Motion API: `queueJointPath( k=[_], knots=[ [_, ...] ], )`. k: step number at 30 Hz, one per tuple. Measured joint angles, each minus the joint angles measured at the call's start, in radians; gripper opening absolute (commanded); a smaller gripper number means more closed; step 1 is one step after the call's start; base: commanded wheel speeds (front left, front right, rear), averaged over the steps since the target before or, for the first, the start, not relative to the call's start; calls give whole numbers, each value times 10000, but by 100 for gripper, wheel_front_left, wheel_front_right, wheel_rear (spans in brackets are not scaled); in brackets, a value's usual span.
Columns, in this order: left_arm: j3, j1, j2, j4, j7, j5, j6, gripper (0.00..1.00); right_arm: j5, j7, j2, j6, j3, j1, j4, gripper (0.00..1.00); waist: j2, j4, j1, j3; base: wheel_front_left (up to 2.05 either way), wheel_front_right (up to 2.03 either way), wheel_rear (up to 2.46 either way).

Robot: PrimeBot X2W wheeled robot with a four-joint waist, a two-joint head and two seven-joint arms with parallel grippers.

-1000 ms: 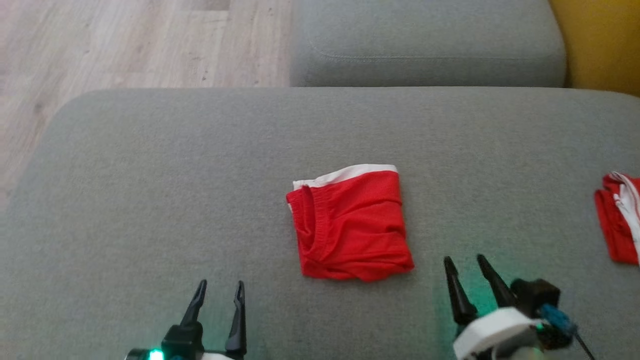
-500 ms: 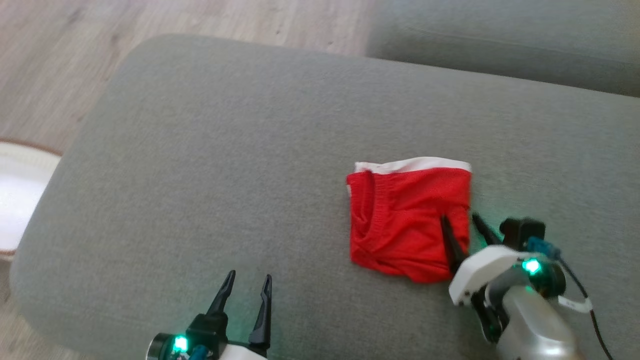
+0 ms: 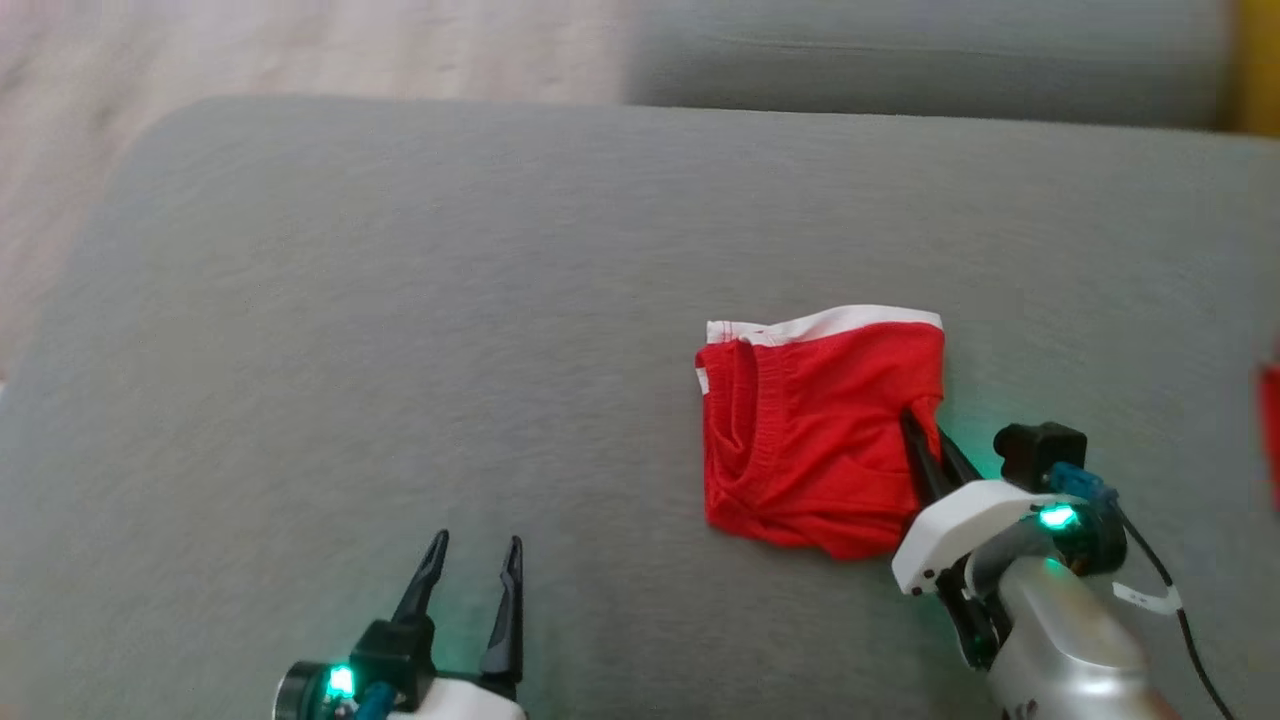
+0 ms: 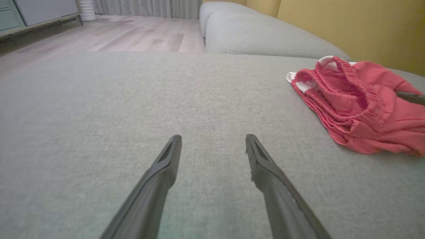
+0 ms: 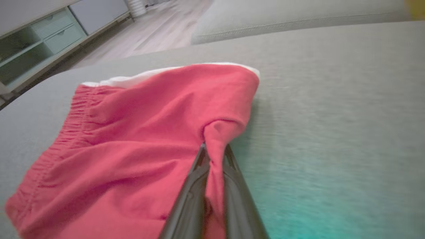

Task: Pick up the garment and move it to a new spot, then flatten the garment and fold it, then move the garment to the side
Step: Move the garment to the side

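The garment (image 3: 810, 440) is a folded red pair of shorts with a white band, lying on the grey sofa cushion (image 3: 400, 300). My right gripper (image 3: 925, 432) is shut on its right edge, and a pinch of red cloth (image 5: 215, 139) bunches up between the two dark fingers. In the left wrist view the garment (image 4: 358, 103) lies at the right, apart from my left gripper (image 4: 212, 142). That left gripper (image 3: 475, 550) stands open above bare cushion at the lower left, well left of the garment.
A second grey cushion (image 3: 900, 60) lies behind. Wooden floor (image 3: 250, 50) runs past the cushion's far left edge. A sliver of another red cloth (image 3: 1270, 430) shows at the right border. A low cabinet (image 5: 40, 36) stands across the floor. A yellow backrest (image 4: 348, 26) rises along the sofa.
My right gripper has reached forward onto the garment's right edge and shut on it, pinching up the cloth. The head camera has shifted. The left gripper stays open.
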Motion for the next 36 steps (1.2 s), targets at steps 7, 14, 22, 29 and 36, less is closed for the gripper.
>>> queueJointPath(
  k=[7,14,22,29,36],
  knots=[
    [25,-715,0,-90,0,0,-67,100,-272,-10,-10,0,326,-4,-451,0,0,-1984,0,49,0,0,0],
    [-140,-1513,-13,100,0,-12,-188,100,-259,-10,-35,0,857,-20,-658,0,0,-4340,0,333,0,0,0],
    [-598,-1616,-21,328,-2,-10,-242,100,-123,-10,-389,0,1315,-593,-851,0,0,-5816,0,1056,0,0,0],
    [-924,-1627,-13,746,-2,125,-376,100,-316,293,-1515,0,1584,-2601,-642,0,0,-5448,0,1573,0,0,0],
    [-1151,-1841,-27,721,-33,265,-403,100,-1223,719,-3336,0,550,-4019,951,37,0,-4475,0,1810,0,0,0]
  ],
)
